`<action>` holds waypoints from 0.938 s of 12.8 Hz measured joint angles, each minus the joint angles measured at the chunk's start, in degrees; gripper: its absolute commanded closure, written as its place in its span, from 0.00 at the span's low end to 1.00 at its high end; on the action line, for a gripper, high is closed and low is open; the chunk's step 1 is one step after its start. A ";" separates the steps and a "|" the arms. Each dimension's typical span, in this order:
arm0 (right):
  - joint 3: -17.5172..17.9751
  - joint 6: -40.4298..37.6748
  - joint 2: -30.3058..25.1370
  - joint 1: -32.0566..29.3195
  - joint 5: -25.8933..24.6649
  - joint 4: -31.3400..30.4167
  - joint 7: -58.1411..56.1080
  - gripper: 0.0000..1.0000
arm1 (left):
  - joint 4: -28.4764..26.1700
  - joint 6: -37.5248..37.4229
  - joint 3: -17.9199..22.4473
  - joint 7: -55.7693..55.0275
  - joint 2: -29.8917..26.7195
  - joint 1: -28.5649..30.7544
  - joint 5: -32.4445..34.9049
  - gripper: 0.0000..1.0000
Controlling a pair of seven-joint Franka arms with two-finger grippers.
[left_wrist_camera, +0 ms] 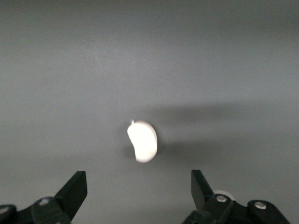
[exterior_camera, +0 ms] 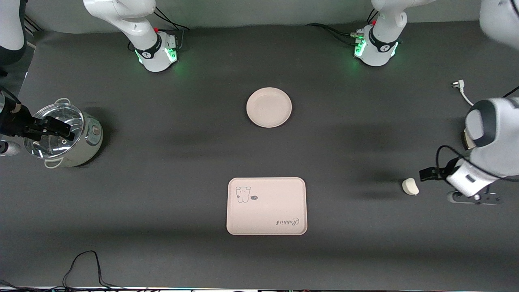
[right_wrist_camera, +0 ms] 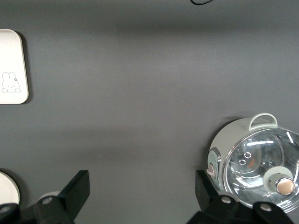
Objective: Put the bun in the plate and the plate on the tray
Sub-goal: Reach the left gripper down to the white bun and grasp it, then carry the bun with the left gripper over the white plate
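The bun [exterior_camera: 410,186], a small off-white lump, lies on the dark table toward the left arm's end. My left gripper [left_wrist_camera: 138,196] hangs above the table beside it, open and holding nothing; the bun [left_wrist_camera: 143,141] shows just ahead of the fingertips. The round cream-pink plate [exterior_camera: 269,107] lies bare mid-table, farther from the front camera than the tray [exterior_camera: 266,205], which bears a small animal drawing and "Rabbit" lettering. My right gripper [exterior_camera: 50,127] waits open and holding nothing by the pot at the right arm's end, and a corner of the tray [right_wrist_camera: 11,65] shows in its wrist view.
A small pale-green pot with a glass lid [exterior_camera: 65,140] stands at the right arm's end. A white plug with its cord [exterior_camera: 460,87] lies near the left arm's base. A black cable [exterior_camera: 85,265] loops at the table edge nearest the front camera.
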 measured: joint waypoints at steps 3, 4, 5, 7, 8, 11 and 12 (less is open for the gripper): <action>0.00 0.00 0.00 0.00 0.00 -0.06 0.00 0.00 | -4.94 8.97 0.17 -1.08 4.70 0.80 0.16 0.02; 0.00 0.00 0.00 0.00 0.00 -0.07 0.00 0.00 | -5.13 10.08 0.17 -1.20 6.04 1.04 0.16 0.04; 0.00 0.00 0.00 0.00 0.00 -0.08 0.00 0.00 | -5.18 10.77 0.17 -1.35 7.10 1.19 0.17 0.14; 0.00 0.00 0.00 0.00 0.00 -0.09 0.00 0.00 | -5.19 11.02 0.17 -1.73 8.32 1.24 0.18 0.47; 0.00 -0.01 0.00 0.00 0.00 -0.09 0.00 0.00 | -5.20 11.05 0.17 -2.02 8.63 1.29 0.18 0.71; 0.00 0.00 0.00 0.00 0.00 -0.09 0.00 0.00 | -5.18 11.12 0.16 -2.24 9.21 1.41 0.18 1.00; 0.00 -0.08 0.00 0.00 0.00 -0.09 0.00 0.00 | -5.15 11.12 0.14 -2.23 9.25 1.41 0.22 1.00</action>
